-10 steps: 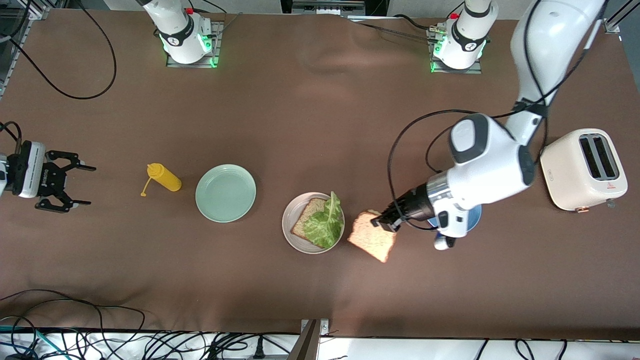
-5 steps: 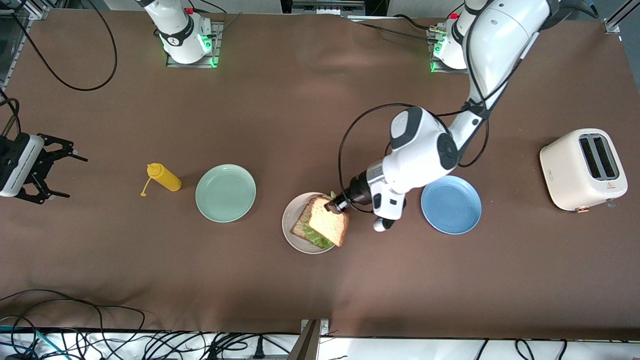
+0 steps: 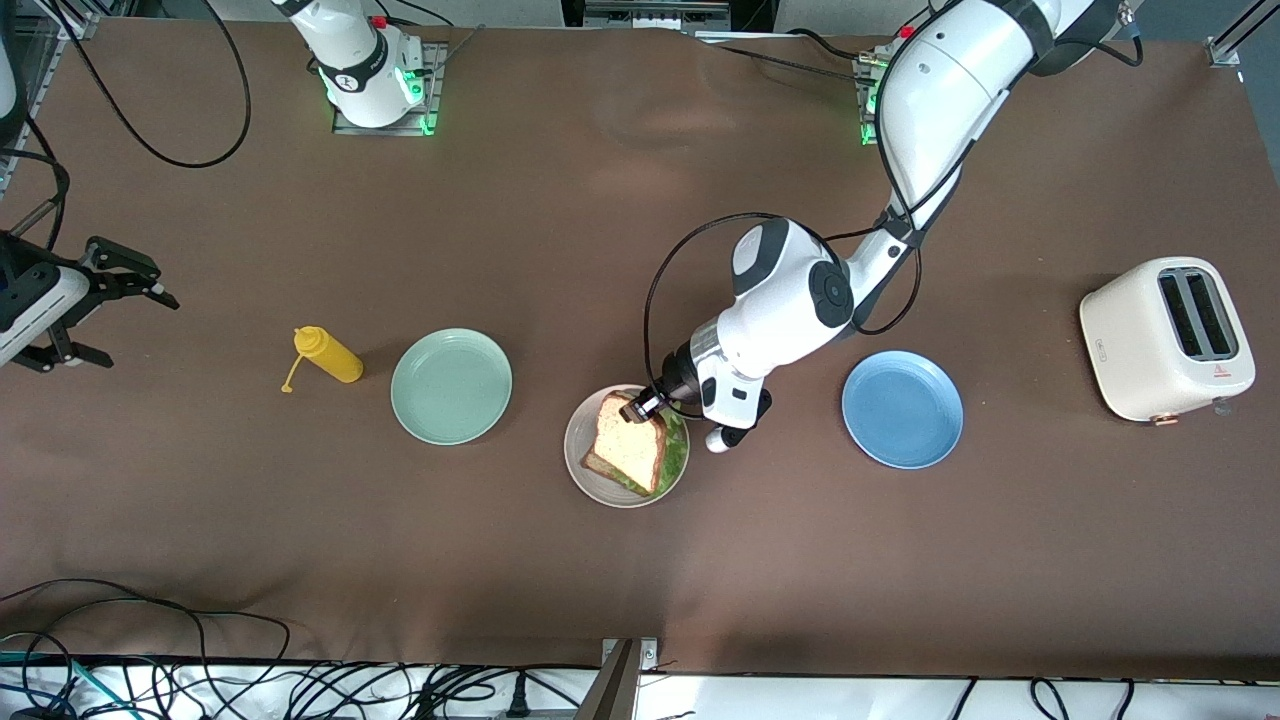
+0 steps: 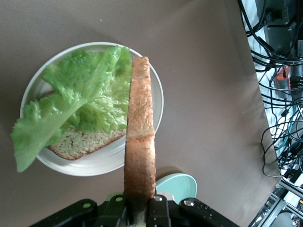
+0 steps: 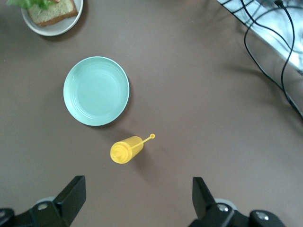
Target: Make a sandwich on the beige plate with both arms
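Brown table [image 3: 600, 230], three plates [image 3: 450, 386], mustard bottle [image 3: 328, 355], toaster [image 3: 1166, 338]

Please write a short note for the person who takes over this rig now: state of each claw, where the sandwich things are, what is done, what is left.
Left claw: shut on the top bread slice, held over the beige plate.
Right claw: open, holding nothing, moving at the right arm's end of the table.
Done: bottom bread slice and lettuce leaf lie on the beige plate.
Left: lower the top slice flat onto the lettuce, release, withdraw.
Nearby: mint green plate, blue plate, yellow bottle, toaster.
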